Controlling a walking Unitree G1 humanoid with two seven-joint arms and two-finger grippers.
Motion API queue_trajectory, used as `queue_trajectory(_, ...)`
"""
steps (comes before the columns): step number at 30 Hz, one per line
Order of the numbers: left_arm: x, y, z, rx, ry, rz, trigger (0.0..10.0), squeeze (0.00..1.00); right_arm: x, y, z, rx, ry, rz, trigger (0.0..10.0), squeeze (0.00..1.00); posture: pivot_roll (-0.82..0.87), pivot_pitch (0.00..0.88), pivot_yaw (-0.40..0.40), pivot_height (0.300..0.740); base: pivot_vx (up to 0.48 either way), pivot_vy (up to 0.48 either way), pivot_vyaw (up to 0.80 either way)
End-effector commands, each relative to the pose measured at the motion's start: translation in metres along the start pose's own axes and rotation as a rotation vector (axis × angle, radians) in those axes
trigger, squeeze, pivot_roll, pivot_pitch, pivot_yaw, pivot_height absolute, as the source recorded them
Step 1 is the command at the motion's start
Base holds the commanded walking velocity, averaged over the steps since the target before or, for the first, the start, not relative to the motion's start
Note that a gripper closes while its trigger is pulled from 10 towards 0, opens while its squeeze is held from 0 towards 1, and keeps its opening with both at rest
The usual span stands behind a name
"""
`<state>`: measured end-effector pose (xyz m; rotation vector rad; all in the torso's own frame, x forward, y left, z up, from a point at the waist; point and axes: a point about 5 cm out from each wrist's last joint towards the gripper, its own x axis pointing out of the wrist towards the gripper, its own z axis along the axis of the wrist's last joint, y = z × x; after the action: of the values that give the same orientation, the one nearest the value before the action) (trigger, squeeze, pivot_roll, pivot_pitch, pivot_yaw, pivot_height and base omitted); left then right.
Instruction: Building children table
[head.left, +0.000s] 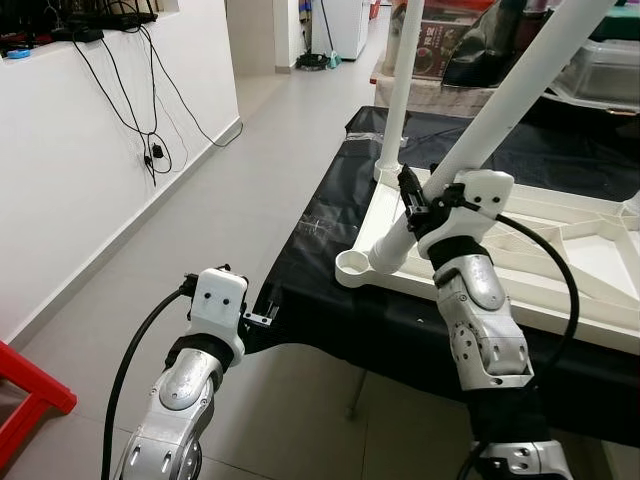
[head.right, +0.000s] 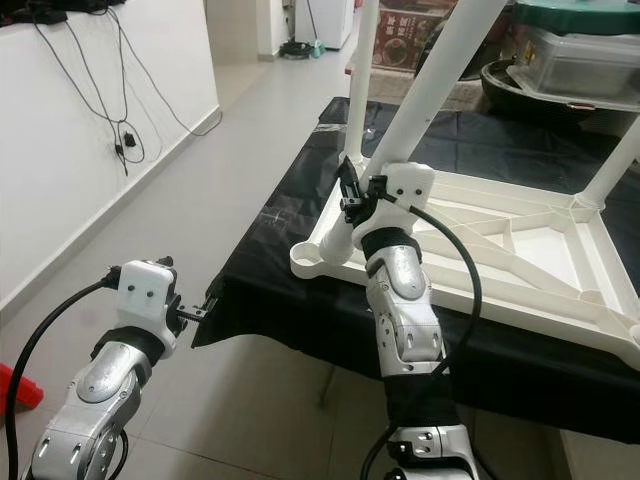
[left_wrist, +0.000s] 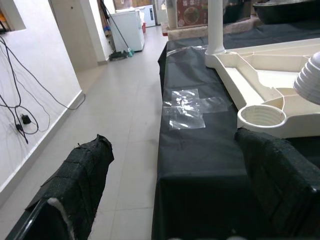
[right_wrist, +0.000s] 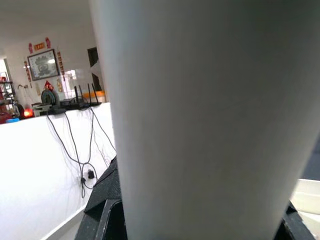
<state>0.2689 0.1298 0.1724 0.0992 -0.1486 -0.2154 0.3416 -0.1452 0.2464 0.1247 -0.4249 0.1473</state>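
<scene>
The left end effector (head.left: 262, 318) hovers wide open beside the black-draped tabletop (head.left: 320, 230), while the right end effector (head.left: 412, 205) clamps the tilted leg (head.left: 480, 130), judged light, rigid and slick, just above the corner socket (head.left: 353, 266).

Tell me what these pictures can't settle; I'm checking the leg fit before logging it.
- Leg tip versus socket: in the eye views both show, but not the exact height between them.
- Leg's top: cut off by the frame edge.
- Right wrist view: the leg fills it, hiding the tabletop.
</scene>
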Motion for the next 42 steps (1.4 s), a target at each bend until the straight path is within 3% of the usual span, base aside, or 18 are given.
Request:
queue_trajectory(1,-0.0005,0.0009,-0.0022,0.019,0.014,0.003,10.0,0.00,0.0026,0.0051,0.0043,0.004,-0.029,0.017,10.0,0.00,0.11,0.096,-0.039,0.740,0.240,0.000,0.00)
queue_trajectory(42,-0.0026,-0.0026,-0.0080,-0.012,0.040,-0.015,10.0,0.00,0.0017,0.0088,0.0000,0.008,-0.021,0.035,10.0,0.00,0.10,0.085,-0.033,0.740,0.264,0.000,0.00)
